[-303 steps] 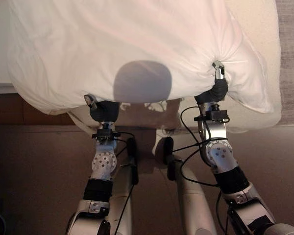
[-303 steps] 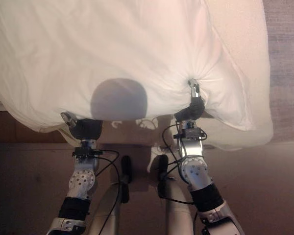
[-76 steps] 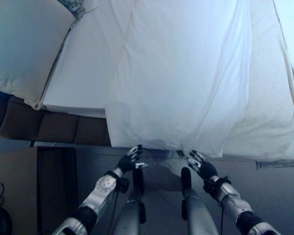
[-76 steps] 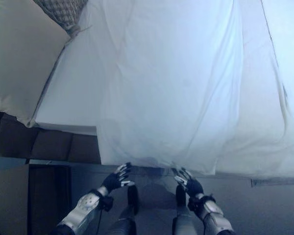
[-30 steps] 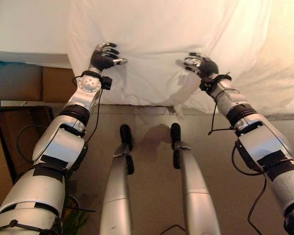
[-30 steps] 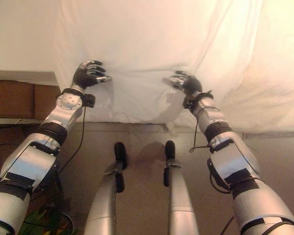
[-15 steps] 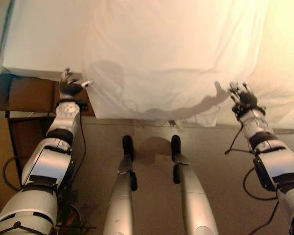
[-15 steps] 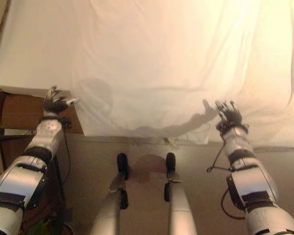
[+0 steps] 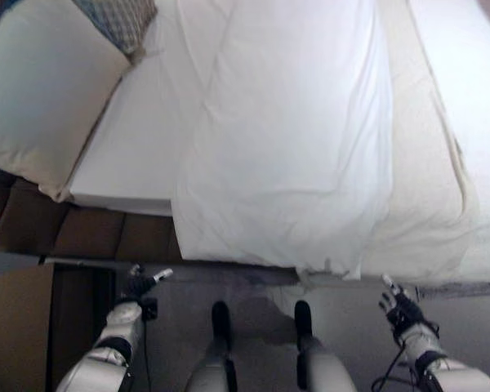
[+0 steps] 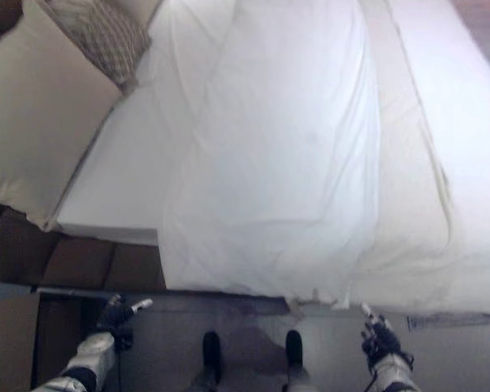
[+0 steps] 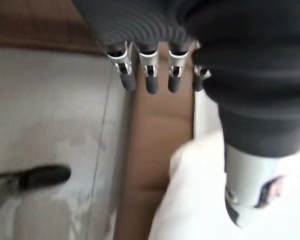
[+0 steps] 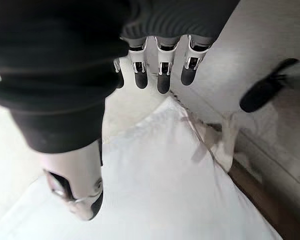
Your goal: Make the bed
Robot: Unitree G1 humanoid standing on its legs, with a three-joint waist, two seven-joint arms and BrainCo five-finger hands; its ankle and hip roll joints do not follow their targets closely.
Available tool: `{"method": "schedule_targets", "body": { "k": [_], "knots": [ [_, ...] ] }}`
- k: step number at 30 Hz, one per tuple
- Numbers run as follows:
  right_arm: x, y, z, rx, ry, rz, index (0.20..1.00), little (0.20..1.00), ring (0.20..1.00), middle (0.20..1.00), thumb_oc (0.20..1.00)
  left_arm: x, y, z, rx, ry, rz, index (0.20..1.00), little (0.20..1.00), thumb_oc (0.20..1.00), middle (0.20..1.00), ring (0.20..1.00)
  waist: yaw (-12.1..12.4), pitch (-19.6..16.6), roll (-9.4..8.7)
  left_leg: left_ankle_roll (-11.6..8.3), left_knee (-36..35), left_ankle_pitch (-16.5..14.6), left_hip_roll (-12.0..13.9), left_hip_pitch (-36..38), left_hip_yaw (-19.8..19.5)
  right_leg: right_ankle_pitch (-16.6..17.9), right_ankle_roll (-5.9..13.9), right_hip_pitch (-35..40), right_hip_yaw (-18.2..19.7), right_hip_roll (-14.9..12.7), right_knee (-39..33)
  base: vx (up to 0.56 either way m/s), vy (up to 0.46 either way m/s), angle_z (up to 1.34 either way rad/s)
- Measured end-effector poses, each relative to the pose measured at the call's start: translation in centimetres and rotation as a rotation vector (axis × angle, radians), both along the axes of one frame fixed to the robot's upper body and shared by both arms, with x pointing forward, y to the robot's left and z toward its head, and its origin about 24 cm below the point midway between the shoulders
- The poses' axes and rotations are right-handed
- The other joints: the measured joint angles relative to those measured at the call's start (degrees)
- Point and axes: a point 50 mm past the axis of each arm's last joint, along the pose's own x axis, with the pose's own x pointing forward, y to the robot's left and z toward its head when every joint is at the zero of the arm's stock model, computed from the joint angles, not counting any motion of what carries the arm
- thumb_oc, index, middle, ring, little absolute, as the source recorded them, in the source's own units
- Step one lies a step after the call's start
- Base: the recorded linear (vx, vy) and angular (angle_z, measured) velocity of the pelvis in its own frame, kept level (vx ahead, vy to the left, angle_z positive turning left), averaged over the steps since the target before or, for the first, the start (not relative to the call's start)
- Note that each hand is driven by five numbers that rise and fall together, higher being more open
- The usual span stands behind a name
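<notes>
Both sets of fingers hung straight and loose, grasping nothing. The left hand [image 9: 136, 282] hovered low beside the dark bed base [image 9: 82, 233], and the right hand [image 9: 400, 309] hovered below the draped edge of the bedding, apart from it.

The white duvet [image 9: 298, 155] lay crosswise over the middle of the mattress [image 9: 135, 155], bunched narrow, its near end hanging over the side. A cream blanket [image 9: 429, 204] showed along its right, sagging over the same edge. A large cream pillow [image 9: 37, 90] and a patterned cushion [image 9: 118, 20] sat at the robot's left, overhanging the mattress corner.

The step in hand looked like taking a fresh hold on the hanging hem. To do it well, each hand should probably pinch the duvet near its own corner, wide apart, then draw outward and level so the cover spreads evenly over the bare sheet at the left without dragging the pillow.
</notes>
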Motion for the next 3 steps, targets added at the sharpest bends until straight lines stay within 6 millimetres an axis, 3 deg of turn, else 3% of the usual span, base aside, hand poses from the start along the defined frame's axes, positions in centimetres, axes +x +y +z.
{"method": "schedule_targets", "body": {
  "k": [3],
  "knots": [
    [-2.1, 1.5, -1.5, 0.045, 0.049, 0.019, 1.0, 1.0, 1.0, 1.0, 1.0, -2.0, -2.2, -1.9, -0.069, 0.065, -0.038, 1.0, 1.0, 1.0, 1.0, 1.0, -0.7, -4.0, -0.1, -0.19, -0.3, -1.0, 0.6, 1.1, 0.0, -0.2, -0.22, 1.4, 0.0, 0.5, -0.6, 0.07, -0.01, -0.04]
  ]
}}
